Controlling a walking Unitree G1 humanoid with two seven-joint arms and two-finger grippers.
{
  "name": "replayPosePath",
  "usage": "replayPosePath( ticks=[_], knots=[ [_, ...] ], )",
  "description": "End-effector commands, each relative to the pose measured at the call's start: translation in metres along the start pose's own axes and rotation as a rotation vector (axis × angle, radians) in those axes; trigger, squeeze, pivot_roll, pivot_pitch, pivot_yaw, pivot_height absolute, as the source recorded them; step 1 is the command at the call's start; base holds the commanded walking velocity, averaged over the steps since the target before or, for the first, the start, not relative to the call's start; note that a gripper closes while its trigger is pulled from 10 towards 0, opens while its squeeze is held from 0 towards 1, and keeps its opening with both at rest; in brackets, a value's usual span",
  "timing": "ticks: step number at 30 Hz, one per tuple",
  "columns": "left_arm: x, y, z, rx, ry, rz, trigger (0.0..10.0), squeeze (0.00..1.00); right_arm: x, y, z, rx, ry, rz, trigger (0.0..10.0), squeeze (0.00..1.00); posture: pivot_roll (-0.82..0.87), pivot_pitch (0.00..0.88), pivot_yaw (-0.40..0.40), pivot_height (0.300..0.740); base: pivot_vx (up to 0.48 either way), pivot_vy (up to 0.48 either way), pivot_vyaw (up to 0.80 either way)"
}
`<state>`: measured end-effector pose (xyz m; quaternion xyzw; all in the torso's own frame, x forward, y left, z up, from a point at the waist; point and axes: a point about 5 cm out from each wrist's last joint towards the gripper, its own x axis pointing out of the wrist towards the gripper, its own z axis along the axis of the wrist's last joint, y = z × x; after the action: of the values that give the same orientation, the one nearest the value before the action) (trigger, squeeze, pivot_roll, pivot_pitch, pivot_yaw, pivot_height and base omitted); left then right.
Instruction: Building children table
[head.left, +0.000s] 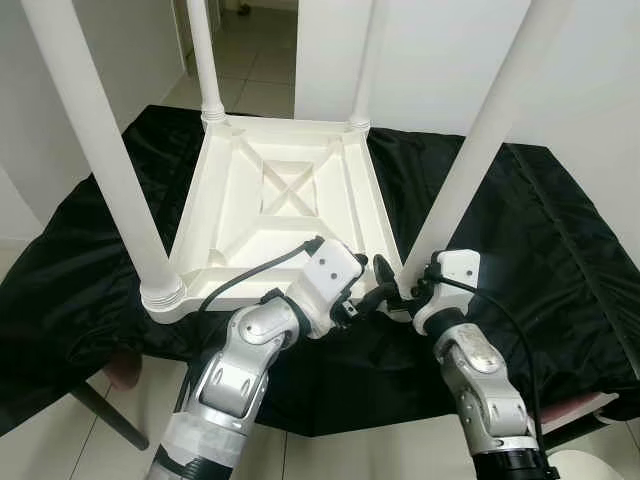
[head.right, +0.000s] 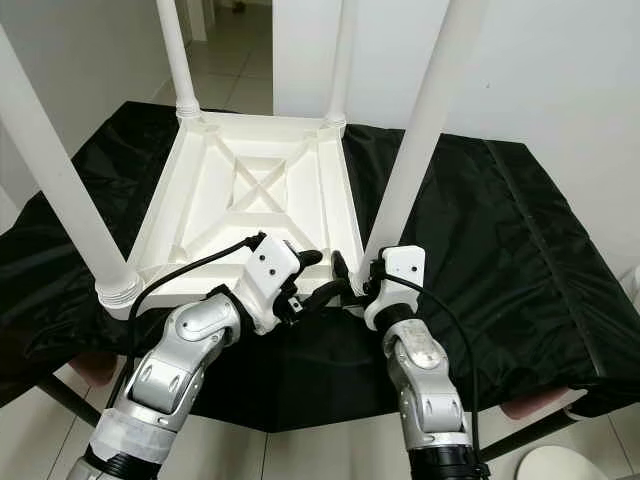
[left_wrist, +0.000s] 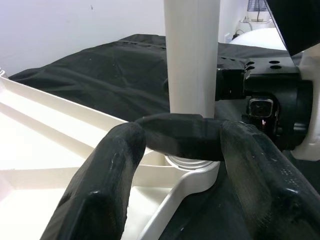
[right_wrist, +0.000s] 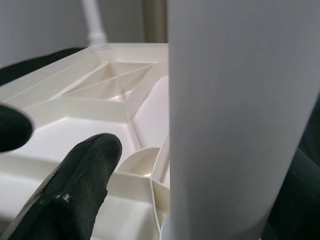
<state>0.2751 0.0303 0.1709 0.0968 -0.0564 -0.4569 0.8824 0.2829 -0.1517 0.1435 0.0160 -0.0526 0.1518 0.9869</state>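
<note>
Right gripper (head.right: 368, 285) is open around table leg (head.right: 420, 130) at its base; left gripper (head.right: 335, 280) just beside, fingers parted — advice: keep leg upright, twist steadily into tabletop (head.right: 245, 190) socket

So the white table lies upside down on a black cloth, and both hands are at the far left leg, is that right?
Not quite. The white table does lie upside down on the black cloth, but the left hand and right hand are at the near right leg, as the left eye view shows.
</note>
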Motion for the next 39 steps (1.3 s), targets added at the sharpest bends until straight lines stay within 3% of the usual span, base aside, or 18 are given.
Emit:
replayPosePath(
  ticks=[1,3,6,17,22,26,33,34,39],
  knots=[
    [-0.002,0.010,-0.004,-0.003,0.023,0.118,10.0,0.00,-0.004,-0.004,0.002,-0.006,-0.020,0.055,10.0,0.00,0.04,0.010,-0.055,0.740,0.000,0.000,0.00],
    [-0.002,0.010,-0.004,-0.003,0.023,0.118,10.0,0.00,-0.004,-0.004,0.002,-0.006,-0.020,0.055,10.0,0.00,0.04,0.010,-0.055,0.740,0.000,0.000,0.00],
    [-0.002,0.010,-0.003,-0.001,0.021,0.115,10.0,0.00,-0.010,-0.014,0.001,-0.045,0.013,0.200,10.0,0.00,0.04,0.012,-0.053,0.740,0.000,0.000,0.00],
    [-0.001,0.010,-0.002,0.002,0.020,0.111,10.0,0.00,-0.009,-0.028,-0.003,-0.093,0.095,0.396,10.0,0.00,0.03,0.010,-0.047,0.740,0.000,0.000,0.00],
    [0.001,0.010,-0.002,0.002,0.017,0.110,10.0,0.00,-0.005,-0.032,-0.005,-0.111,0.115,0.413,10.0,0.00,0.03,0.010,-0.047,0.740,0.000,0.000,0.00],
    [0.002,0.011,-0.001,0.007,0.015,0.111,10.0,0.00,0.010,-0.041,-0.011,-0.163,0.157,0.431,10.0,0.00,0.04,0.000,-0.042,0.740,0.000,0.000,0.00],
    [0.001,0.013,-0.001,0.014,0.015,0.113,10.0,0.00,0.022,-0.037,-0.019,-0.190,0.193,0.454,10.0,0.00,0.04,0.000,-0.041,0.740,0.000,0.000,0.00],
    [0.001,0.014,0.000,0.015,0.014,0.118,10.0,0.00,0.023,-0.036,-0.022,-0.181,0.193,0.463,0.0,0.00,0.05,0.000,-0.047,0.740,0.000,0.000,0.00],
    [0.001,0.015,0.000,0.017,0.015,0.127,10.0,0.00,0.025,-0.036,-0.025,-0.190,0.188,0.473,0.0,0.00,0.07,0.000,-0.057,0.740,0.000,0.000,0.00]
  ],
)
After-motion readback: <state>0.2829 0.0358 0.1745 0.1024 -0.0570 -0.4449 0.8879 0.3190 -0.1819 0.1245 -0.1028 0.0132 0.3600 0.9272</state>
